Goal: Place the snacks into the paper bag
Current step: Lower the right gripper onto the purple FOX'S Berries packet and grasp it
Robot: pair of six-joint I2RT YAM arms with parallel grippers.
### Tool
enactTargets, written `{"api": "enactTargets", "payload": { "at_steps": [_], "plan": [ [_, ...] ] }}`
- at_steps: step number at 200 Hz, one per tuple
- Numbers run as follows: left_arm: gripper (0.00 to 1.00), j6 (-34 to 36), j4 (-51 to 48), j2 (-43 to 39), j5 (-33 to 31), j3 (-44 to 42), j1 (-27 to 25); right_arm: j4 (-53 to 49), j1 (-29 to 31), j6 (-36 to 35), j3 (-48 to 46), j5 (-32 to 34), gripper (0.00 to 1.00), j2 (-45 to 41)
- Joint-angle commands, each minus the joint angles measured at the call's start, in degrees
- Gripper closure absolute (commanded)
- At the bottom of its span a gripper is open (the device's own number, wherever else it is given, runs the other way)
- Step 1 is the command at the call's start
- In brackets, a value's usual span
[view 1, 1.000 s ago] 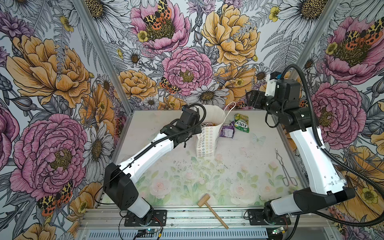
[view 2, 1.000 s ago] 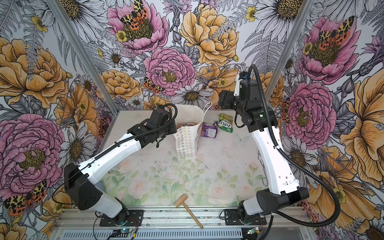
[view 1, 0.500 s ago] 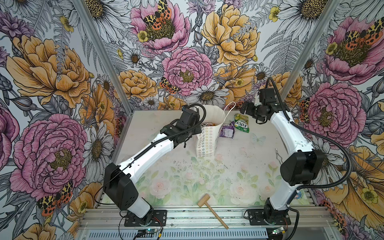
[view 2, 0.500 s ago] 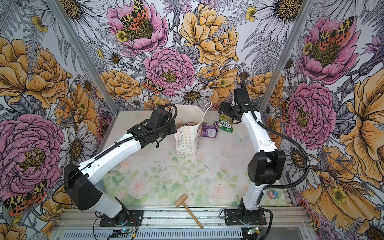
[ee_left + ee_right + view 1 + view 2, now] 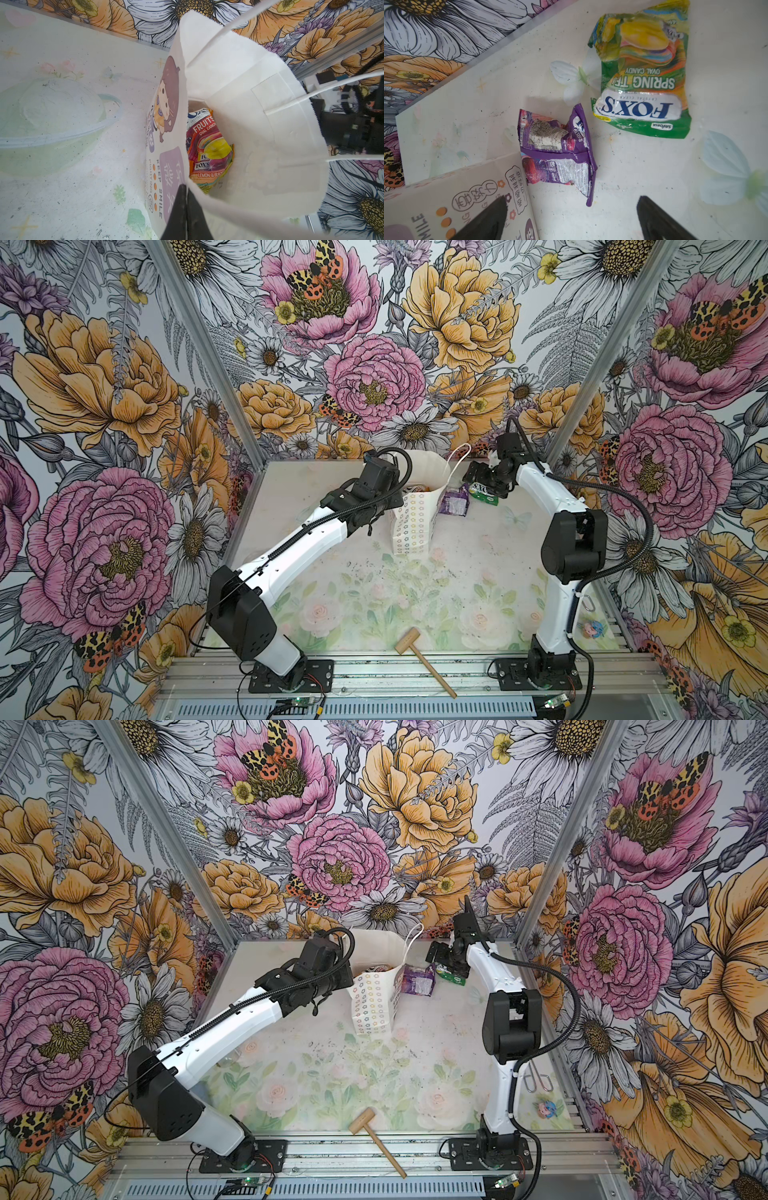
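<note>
Paper bag (image 5: 239,104): left end effector (image 5: 185,187) pinches rim; orange packet (image 5: 207,149) inside, half-hidden; right end effector (image 5: 572,199) agape nearby, seemingly empty.

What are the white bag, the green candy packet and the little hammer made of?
The white bag looks like matte paper: creased folds, zigzag-cut rim. The green candy packet seems shiny plastic film: crinkles and glare. The little hammer looks like bare, pale wood, though too small to be sure.
</note>
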Motion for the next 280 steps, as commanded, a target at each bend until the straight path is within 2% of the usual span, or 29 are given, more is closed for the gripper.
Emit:
{"api": "enactTargets", "payload": {
  "at_steps": [1, 107, 170, 280],
  "plan": [
    [1.0, -0.6, 2.0, -1.4, 0.8, -0.6, -0.1, 2.9, 0.9, 1.4, -0.1, -2.6, 0.0, 2.2],
    [1.0, -0.7, 2.0, -1.7, 0.6, -0.8, 0.1, 5.5, 3.3, 2.2, 1.4, -2.8, 0.01, 9.8],
    [1.0, -0.8, 2.0, -1.8, 0.5, -1.0, -0.1, 5.7, 4.0, 2.1, 1.4, -2.9, 0.05, 11.5],
    [1.0, -0.7, 2.0, -1.8, 0.7, -0.7, -0.1, 6.1, 4.3, 1.6, 1.1, -4.5, 0.3, 11.4]
  ]
}}
